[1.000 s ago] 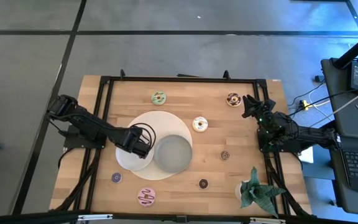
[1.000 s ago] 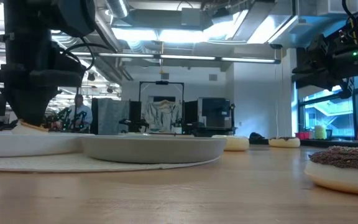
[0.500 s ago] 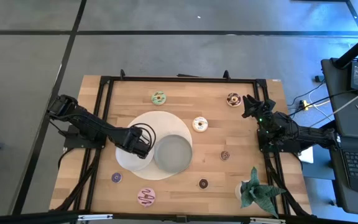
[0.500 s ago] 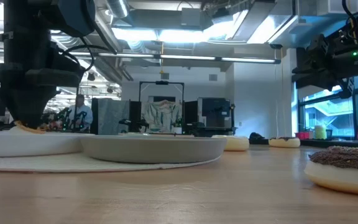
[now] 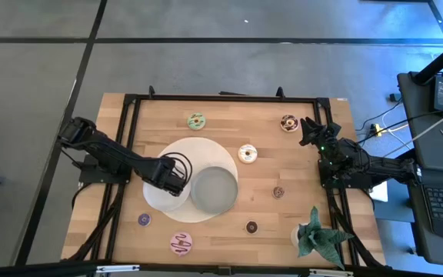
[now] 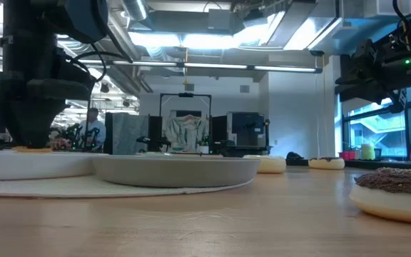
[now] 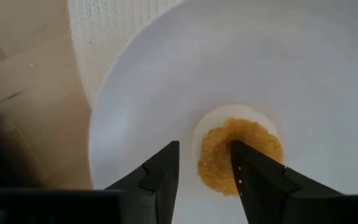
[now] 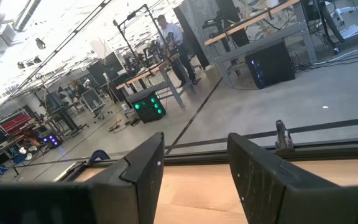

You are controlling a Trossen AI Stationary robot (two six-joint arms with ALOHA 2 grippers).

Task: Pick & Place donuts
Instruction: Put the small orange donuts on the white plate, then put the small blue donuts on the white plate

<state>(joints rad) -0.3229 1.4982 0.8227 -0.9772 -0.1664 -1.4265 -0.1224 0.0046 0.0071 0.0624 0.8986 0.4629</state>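
A small orange-iced donut [image 7: 238, 151] lies flat on the white plate [image 7: 142, 93], also visible low on the plate in the low view [image 6: 31, 149]. My left gripper [image 7: 205, 146] is open and points down at it over the plate [image 5: 177, 185]. One finger stands in front of the donut's side. My right gripper [image 8: 196, 140] is open and holds nothing, raised at the table's right edge [image 5: 308, 132]. Other donuts lie on the wood: green [image 5: 196, 121], brown [image 5: 288, 122], white [image 5: 248, 154], pink [image 5: 181, 244], purple [image 5: 144, 219] and two tiny dark ones [image 5: 278, 192] [image 5: 251, 227]. My left gripper comes at the orange donut from above, pointing down, its tips just over the donut's edge [image 7: 229, 134]. One finger [image 7: 253, 177] overlaps the donut in the wrist view. Whether it touches the donut, I cannot tell. The donut rests flat on the plate.
A grey plate [image 5: 214, 188] sits beside the white plate [image 5: 156, 196], both on a round white mat [image 5: 194, 150]. A green toy plant [image 5: 318, 235] stands at the near right corner. A black frame [image 5: 221, 98] rims the table. A sprinkled donut [image 6: 394, 189] lies close to the low camera.
In the low view the orange donut went from tilted, with one edge raised under my left gripper, to lying flat on the white plate. My left gripper stayed over the plate.
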